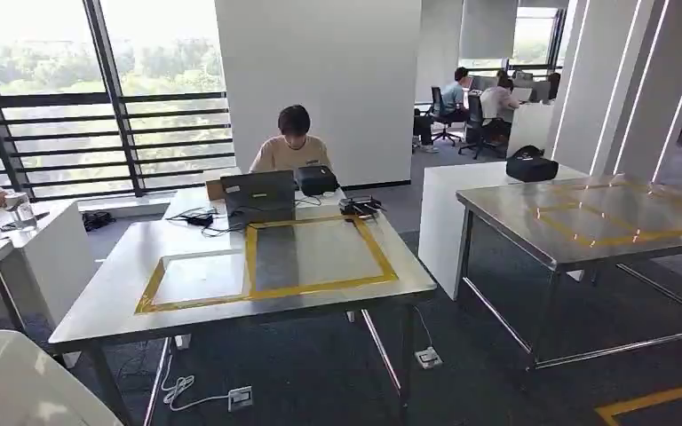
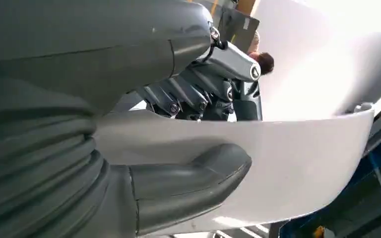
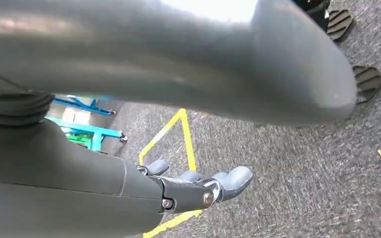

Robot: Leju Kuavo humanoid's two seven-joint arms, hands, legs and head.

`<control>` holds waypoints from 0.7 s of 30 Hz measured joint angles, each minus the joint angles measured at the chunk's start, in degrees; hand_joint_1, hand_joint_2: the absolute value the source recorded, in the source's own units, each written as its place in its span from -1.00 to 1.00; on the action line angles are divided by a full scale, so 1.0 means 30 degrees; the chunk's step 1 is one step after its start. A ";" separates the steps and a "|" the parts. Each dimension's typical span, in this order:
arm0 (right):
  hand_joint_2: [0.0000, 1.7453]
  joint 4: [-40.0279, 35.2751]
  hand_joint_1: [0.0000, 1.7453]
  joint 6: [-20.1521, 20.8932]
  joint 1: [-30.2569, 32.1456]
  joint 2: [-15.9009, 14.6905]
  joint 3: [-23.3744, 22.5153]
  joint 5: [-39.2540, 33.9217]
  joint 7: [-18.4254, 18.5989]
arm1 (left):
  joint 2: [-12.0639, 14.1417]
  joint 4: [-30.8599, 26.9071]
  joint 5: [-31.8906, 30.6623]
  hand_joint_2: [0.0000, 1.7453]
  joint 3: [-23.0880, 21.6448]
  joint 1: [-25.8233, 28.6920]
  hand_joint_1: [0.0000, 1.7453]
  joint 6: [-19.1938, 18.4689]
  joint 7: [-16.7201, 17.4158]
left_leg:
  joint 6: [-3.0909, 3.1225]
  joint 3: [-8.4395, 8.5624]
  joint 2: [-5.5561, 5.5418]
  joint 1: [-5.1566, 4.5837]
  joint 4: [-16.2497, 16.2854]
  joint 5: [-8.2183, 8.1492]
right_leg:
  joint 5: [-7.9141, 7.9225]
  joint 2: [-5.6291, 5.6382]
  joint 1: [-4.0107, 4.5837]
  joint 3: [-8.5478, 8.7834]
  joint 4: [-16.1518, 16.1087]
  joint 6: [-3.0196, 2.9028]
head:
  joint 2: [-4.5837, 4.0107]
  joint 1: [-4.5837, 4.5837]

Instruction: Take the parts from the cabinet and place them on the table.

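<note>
My left hand grips a large white curved part: the thumb lies on one face and the dark fingers curl over the other. The same white part shows at the lower left corner of the head view. Ahead stands a steel table with a yellow tape rectangle on its top. My right hand hangs over grey carpet with its fingers apart and nothing in them.
A person sits behind the table at a laptop, with cables and a black device beside it. A second taped steel table stands to the right. A white counter carries a black bag. Power strips lie on the floor.
</note>
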 joint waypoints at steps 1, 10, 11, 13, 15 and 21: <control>-1.00 0.0000 -1.00 0.0000 0.0000 0.0000 -0.0022 0.0000 0.0000 | 0.0007 0.0000 0.0007 1.00 0.0000 0.0002 1.00 0.0000 0.0000 | -0.0113 0.0013 -0.0017 0.0055 -0.0117 0.0046 | -0.0028 -0.0014 0.0070 -0.0001 0.0018 -0.0155 | 0.0000 -0.0007; -1.00 -0.0007 -1.00 -0.0029 0.0021 -0.0007 -0.0168 -0.0080 0.0000 | 0.0022 0.0327 0.0182 1.00 -0.0007 -0.0066 1.00 -0.0131 0.0007 | -0.0273 -0.2915 0.0387 0.0056 0.4873 -0.1081 | -0.0533 -0.0211 0.0132 0.0715 -0.0154 -0.0819 | 0.0000 -0.0088; -1.00 -0.0007 -1.00 -0.0029 0.0016 0.0000 -0.0175 -0.0080 0.0000 | 0.0029 0.0350 0.0204 1.00 -0.0007 -0.0068 1.00 -0.0146 0.0007 | -0.0134 -0.2225 0.0397 0.0005 0.3368 -0.0060 | -0.0672 -0.0222 0.0141 0.0941 -0.0155 -0.0787 | 0.0000 -0.0095; -1.00 0.0000 -1.00 -0.0029 0.0017 0.0022 -0.0182 -0.0073 0.0000 | 0.0065 0.0350 0.0284 1.00 -0.0007 -0.0116 1.00 -0.0175 -0.0015 | 0.0229 -0.0942 0.0616 -0.0215 0.0625 0.0841 | -0.0955 -0.0263 0.0130 0.1253 -0.0201 -0.0651 | 0.0000 -0.0102; -1.00 0.0000 -1.00 -0.0022 -0.0003 0.0022 -0.0189 -0.0029 -0.0073 | 0.0080 0.0372 0.0386 1.00 -0.0022 -0.0163 1.00 -0.0196 -0.0030 | 0.0342 -0.0535 0.0638 -0.0360 0.0061 0.0343 | -0.1139 -0.0311 0.0162 0.1329 -0.0395 -0.0341 | 0.0000 -0.0080; -1.00 -0.0001 -1.00 0.0095 -0.0084 0.0029 -0.0197 0.0044 0.0109 | 0.0080 0.0379 0.0561 1.00 -0.0058 -0.0078 1.00 -0.0248 -0.0051 | 0.0877 0.0796 0.0376 -0.0240 -0.0609 -0.0112 | -0.1091 -0.0211 0.0135 -0.0418 0.3284 0.0092 | 0.0000 0.0000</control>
